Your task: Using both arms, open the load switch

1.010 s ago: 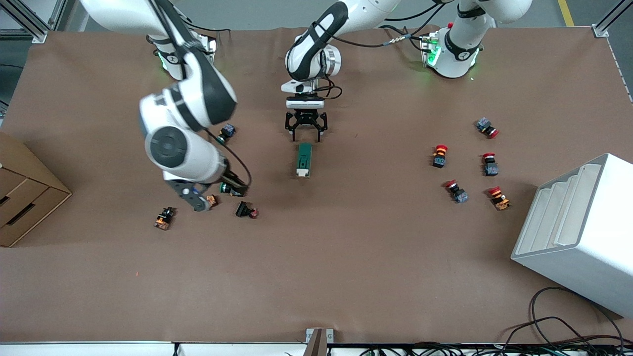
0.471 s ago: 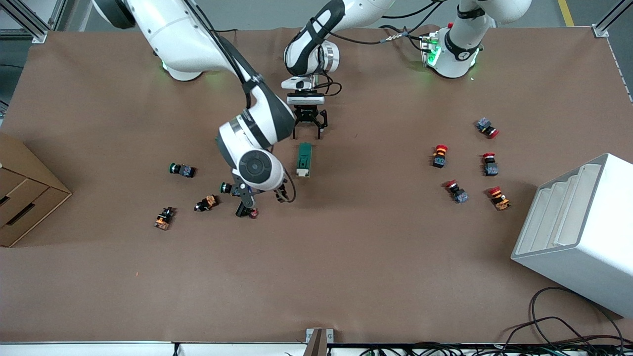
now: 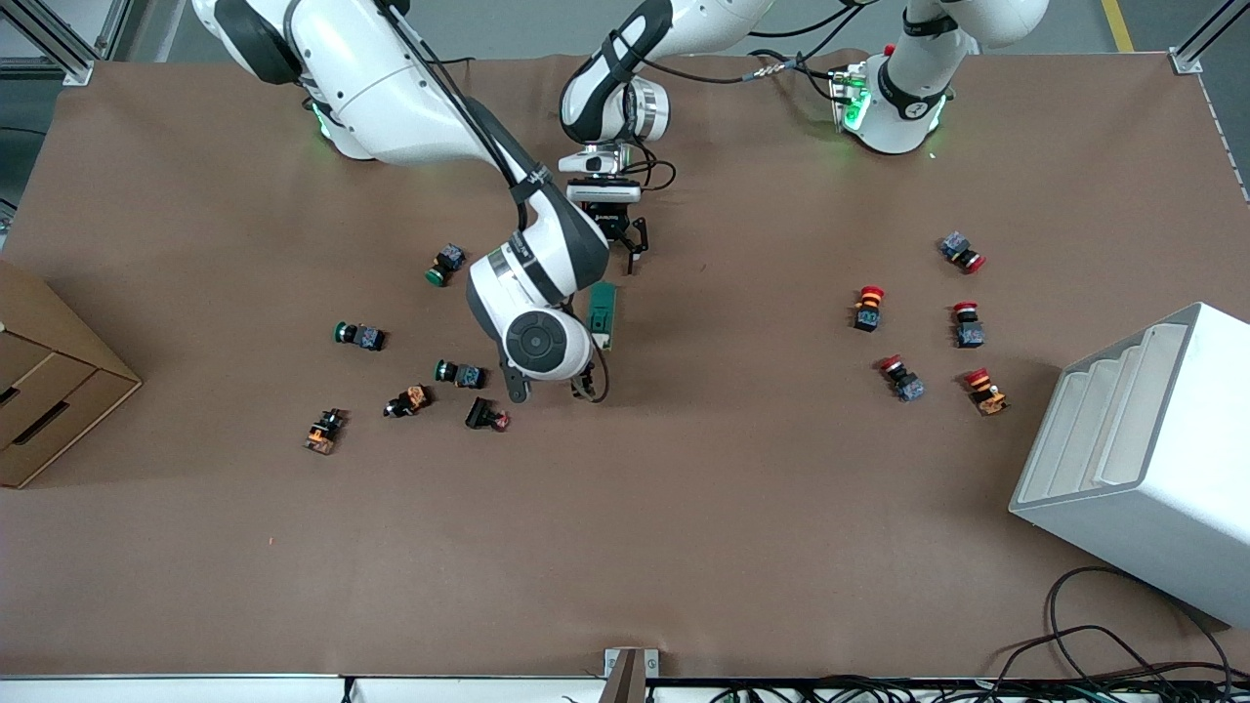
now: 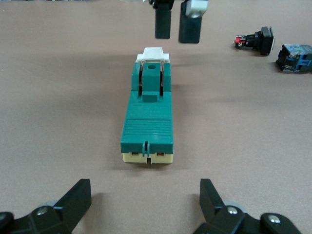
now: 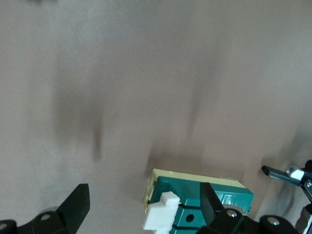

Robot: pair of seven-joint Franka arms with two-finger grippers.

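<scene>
The load switch (image 3: 604,310) lies flat mid-table, a dark-green block with a white lever (image 5: 163,213) at the end nearer the front camera. My left gripper (image 3: 613,256) hangs open, low over the bare table just off the switch's cream end (image 4: 147,157), in line with the block (image 4: 147,114). Its fingers (image 4: 73,201) hold nothing. My right gripper (image 3: 552,387) is open over the table at the lever end. In the right wrist view, the lever shows between its spread fingers (image 5: 74,204), untouched. The right forearm hides part of the switch in the front view.
Green, orange and black push-buttons (image 3: 459,373) lie scattered toward the right arm's end, close to the right gripper. Several red-capped buttons (image 3: 867,308) sit toward the left arm's end, by a white rack (image 3: 1143,459). A cardboard box (image 3: 49,381) stands at the right arm's table edge.
The right arm has swung in from the push-button cluster, bringing its gripper to the switch's lever end. The left gripper has drawn back slightly toward its base. The switch has not moved.
</scene>
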